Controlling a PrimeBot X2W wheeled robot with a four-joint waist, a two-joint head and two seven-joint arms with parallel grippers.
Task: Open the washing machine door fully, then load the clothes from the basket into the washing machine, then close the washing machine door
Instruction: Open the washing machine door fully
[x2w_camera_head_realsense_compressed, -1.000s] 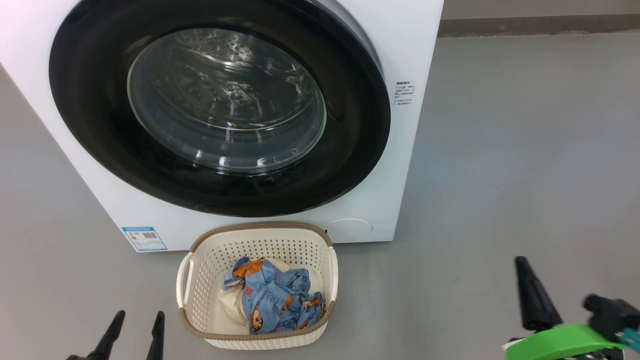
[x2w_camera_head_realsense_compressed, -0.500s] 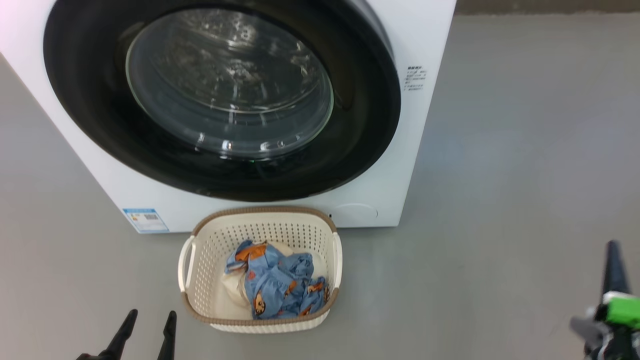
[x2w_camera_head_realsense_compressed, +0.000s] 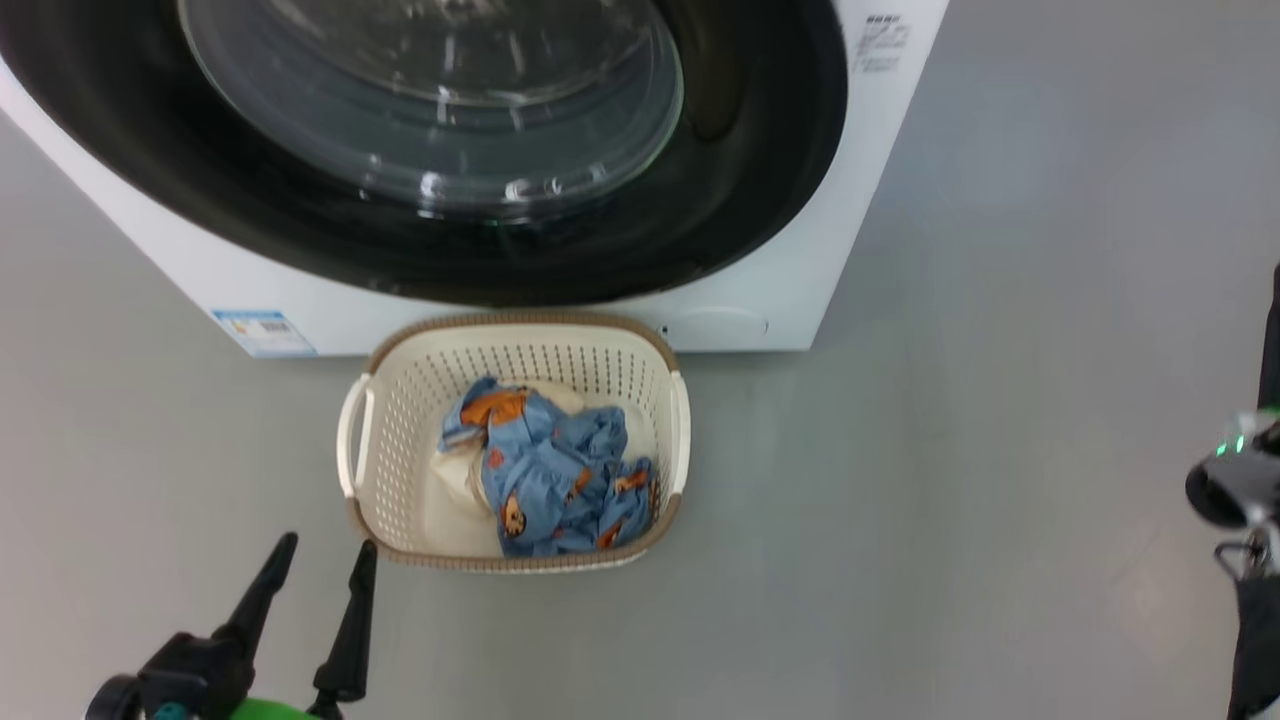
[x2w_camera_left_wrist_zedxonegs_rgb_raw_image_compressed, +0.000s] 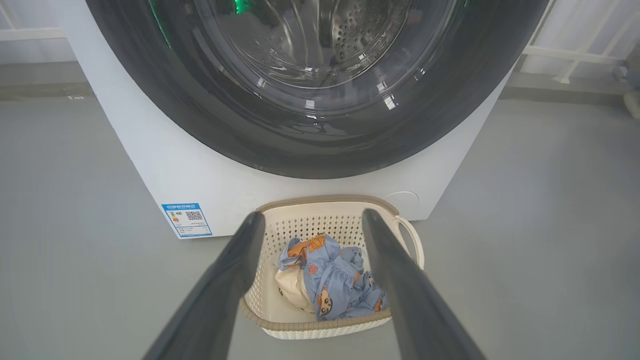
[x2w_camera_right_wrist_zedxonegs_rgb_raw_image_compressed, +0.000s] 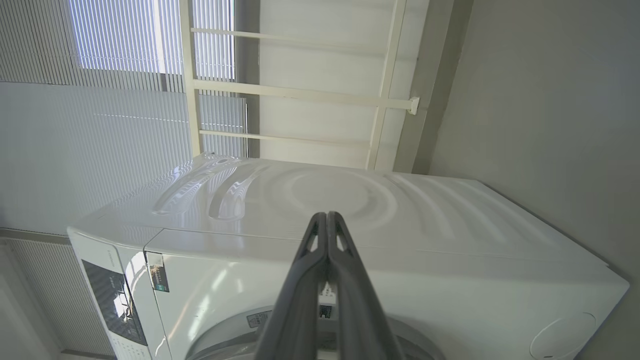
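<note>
Cream-white plastic with a brown woven-look rim, that's the basket (x2w_camera_head_realsense_compressed: 520, 322), and it sits on the grey floor (x2w_camera_head_realsense_compressed: 1000, 400) just ahead of the left gripper (x2w_camera_head_realsense_compressed: 328, 546), a bit off to its right, not touching. From the left wrist its spread fingers (x2w_camera_left_wrist_zedxonegs_rgb_raw_image_compressed: 225, 280) frame it. Those jaws are wide apart with nothing in them. Inside, the clothes (x2w_camera_head_realsense_compressed: 555, 485) are a crumpled light-blue heap with orange-brown bears, lying on a plain cream cloth (x2w_camera_head_realsense_compressed: 455, 470). Right past the basket stands the white washing machine (x2w_camera_head_realsense_compressed: 790, 280), and its glossy black washing machine door (x2w_camera_head_realsense_compressed: 770, 190) looks closed, with a clear glass bowl (x2w_camera_head_realsense_compressed: 430, 100) in the middle. The right gripper (x2w_camera_right_wrist_zedxonegs_rgb_raw_image_compressed: 326, 216) is pinched tight on nothing, aimed at the machine's white casing.
</note>
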